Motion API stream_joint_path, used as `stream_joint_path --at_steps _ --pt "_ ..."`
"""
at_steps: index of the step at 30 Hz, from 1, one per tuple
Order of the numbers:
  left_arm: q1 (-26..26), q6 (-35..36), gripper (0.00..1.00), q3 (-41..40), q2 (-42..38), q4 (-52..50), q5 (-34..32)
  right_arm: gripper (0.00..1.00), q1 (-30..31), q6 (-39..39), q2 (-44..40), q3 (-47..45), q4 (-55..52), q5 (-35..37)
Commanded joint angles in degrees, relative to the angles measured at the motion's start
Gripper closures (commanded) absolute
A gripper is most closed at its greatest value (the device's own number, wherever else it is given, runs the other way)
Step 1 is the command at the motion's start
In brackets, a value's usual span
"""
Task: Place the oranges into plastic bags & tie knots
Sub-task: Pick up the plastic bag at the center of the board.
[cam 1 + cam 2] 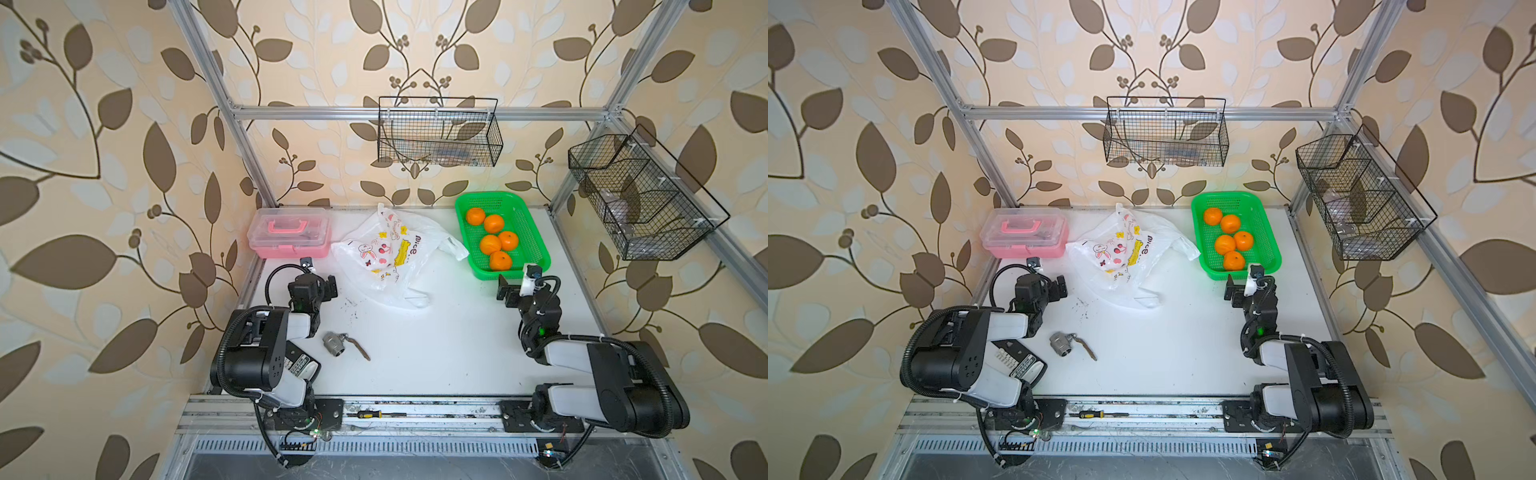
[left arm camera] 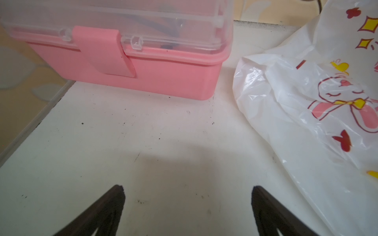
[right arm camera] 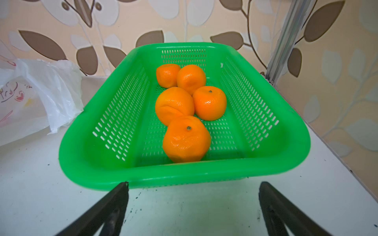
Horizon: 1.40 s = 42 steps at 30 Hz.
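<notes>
Several oranges (image 1: 490, 244) (image 3: 186, 139) lie in a green mesh basket (image 1: 536, 249) (image 3: 204, 177) at the back right. The white plastic bag (image 1: 386, 249) (image 1: 1121, 249) (image 2: 306, 114), printed with rabbits, lies crumpled and flat at the back middle of the table. No knots are in view. My left gripper (image 1: 312, 279) (image 2: 187, 188) stands open over bare table, between the pink box and the bag, holding nothing. My right gripper (image 1: 519, 282) (image 3: 194, 183) is open and empty just in front of the basket's near rim.
A pink box with a clear lid (image 1: 289, 239) (image 2: 143, 67) sits at the back left. A metal fitting (image 1: 334, 344) lies near the left arm. Black wire baskets (image 1: 440, 133) (image 1: 640, 195) hang on the frame. A screwdriver (image 1: 365, 414) rests on the front rail.
</notes>
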Motion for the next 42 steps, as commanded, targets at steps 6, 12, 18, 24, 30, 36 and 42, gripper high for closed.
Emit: stream_joint_path --at_steps 6,12,18,24,30,36,42 --pt "-0.03 -0.75 0.01 0.68 -1.14 0.73 1.10 0.00 -0.07 -0.56 0.36 0.16 0.55 -0.61" --pt "-0.02 -0.75 0.01 0.68 -1.17 0.73 1.03 0.00 0.11 -0.61 0.34 0.16 0.55 -0.41" --pt "0.02 -0.75 0.01 0.68 -1.16 0.73 1.10 0.00 0.09 -0.58 0.47 0.13 0.55 -0.33" --pt "-0.01 -0.70 0.01 0.78 -1.11 0.73 1.06 0.00 -0.16 -0.49 0.43 0.16 0.55 -0.88" --pt "0.03 -0.75 0.01 0.72 -1.10 0.73 1.03 0.00 -1.26 0.13 0.37 0.11 0.63 -2.98" --pt "-0.04 -0.97 0.01 0.54 -5.52 -0.68 -0.76 0.00 -3.30 2.77 -6.41 0.71 -6.22 -1.87" --pt "-0.02 -6.13 0.01 1.81 -27.47 -21.95 -6.67 0.00 -3.94 7.64 -24.65 5.98 -30.80 1.34"
